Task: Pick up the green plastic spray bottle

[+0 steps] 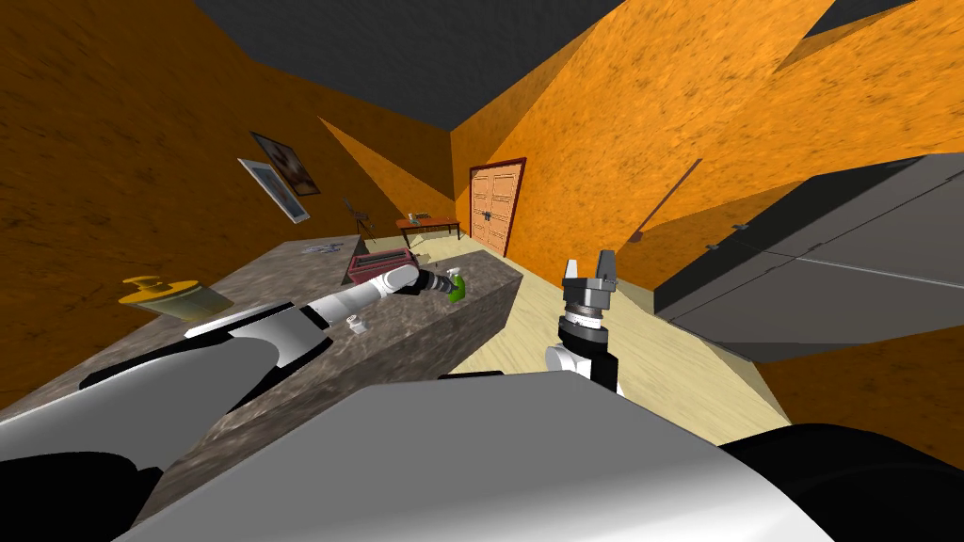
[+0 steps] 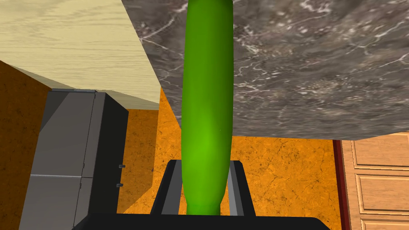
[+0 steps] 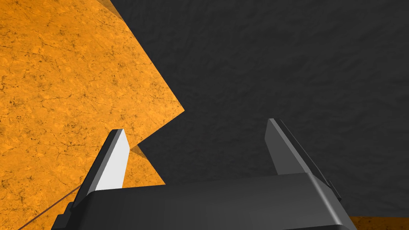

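L pincer (image 2: 204, 164) tight on green bottle (image 2: 207, 100)

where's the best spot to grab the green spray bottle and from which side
Grip the smooth, rounded body of the green spray bottle, coming in side-on across its narrow width. The body is slim and even-sided there, so flat fingers seat well. The left tool is shut on it that way.
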Controlling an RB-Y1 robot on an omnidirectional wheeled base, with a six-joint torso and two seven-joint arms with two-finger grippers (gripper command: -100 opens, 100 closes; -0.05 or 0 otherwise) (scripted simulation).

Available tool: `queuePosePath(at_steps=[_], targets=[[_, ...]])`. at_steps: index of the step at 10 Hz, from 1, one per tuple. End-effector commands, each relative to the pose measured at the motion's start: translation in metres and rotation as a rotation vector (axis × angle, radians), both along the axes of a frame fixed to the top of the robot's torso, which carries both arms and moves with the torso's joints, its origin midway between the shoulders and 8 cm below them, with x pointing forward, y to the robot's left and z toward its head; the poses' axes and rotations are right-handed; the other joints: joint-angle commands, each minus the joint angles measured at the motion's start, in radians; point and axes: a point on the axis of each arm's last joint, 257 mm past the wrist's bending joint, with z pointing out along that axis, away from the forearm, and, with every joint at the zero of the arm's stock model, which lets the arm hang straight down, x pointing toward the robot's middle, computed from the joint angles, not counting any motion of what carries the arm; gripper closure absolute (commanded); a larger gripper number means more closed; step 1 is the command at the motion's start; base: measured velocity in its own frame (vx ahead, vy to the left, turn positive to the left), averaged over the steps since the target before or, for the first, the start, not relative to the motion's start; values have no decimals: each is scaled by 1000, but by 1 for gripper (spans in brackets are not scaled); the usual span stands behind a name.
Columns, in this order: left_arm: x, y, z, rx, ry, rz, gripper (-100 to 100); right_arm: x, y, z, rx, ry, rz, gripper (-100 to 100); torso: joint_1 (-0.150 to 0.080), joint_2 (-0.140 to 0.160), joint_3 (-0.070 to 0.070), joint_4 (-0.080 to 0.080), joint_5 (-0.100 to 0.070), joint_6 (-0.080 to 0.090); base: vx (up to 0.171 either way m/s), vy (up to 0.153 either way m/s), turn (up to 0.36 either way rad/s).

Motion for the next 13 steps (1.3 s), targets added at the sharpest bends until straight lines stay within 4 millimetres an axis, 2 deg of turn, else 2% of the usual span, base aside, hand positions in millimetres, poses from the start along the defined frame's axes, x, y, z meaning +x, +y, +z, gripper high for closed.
queuePosePath(at_steps=[1, 2, 3, 4, 5, 6, 7, 9, 10, 12, 13], targets=[[0, 0, 0, 0, 0, 0, 0, 0, 0, 0, 0, 0, 0, 0, 0, 0, 0, 0, 0, 0, 0, 0, 0], [-11, 25, -11, 28, 25, -10, 100, 0, 0, 0, 0, 0, 0, 0, 0, 0, 0, 0, 0, 0, 97, -104, 96], [-11, 25, -8, 17, 24, -14, 100, 0, 0, 0, 0, 0, 0, 0, -4, -5, -3, -2, -1, -3, 117, -146, 130], [-24, 46, -21, 44, 56, -24, 100, 0, 0, 0, 0, 0, 0, 0, -6, -8, -5, -3, -2, -2, 97, -193, 153], [-23, 52, -17, 38, 49, -24, 100, 0, 0, 0, 0, 0, 0, 0, -8, -8, -7, -6, -2, -4, 83, -161, 110], [-24, 48, -14, 28, 41, -37, 100, 0, 0, 0, 0, 0, 0, 0, -6, -9, -8, -8, -1, -3, 42, -49, 12], [-38, 72, -25, 55, 75, -41, 100, 0, 0, 0, 0, 0, 0, 0, -1, -10, -9, -8, 0, -2, 85, -90, 74], [-38, 71, -17, 37, 50, -65, 100, 0, 0, 0, 0, 0, 0, 0, 0, -14, -12, -11, 1, -4, 57, -75, 67], [-52, 93, -27, 58, 84, -71, 100, 0, 0, 0, 0, 0, 0, 0, 3, -13, -12, -11, 2, -2, 66, -94, 95], [-52, 93, -19, 41, 59, -90, 100, 0, 0, 0, 0, 0, 0, 0, 2, -15, -14, -13, 1, -4, 53, -86, 61], [-66, 116, -26, 60, 89, -94, 100, 0, 0, 0, 0, 0, 0, 0, 4, -14, -13, -13, 2, -3, 47, -96, 103]])
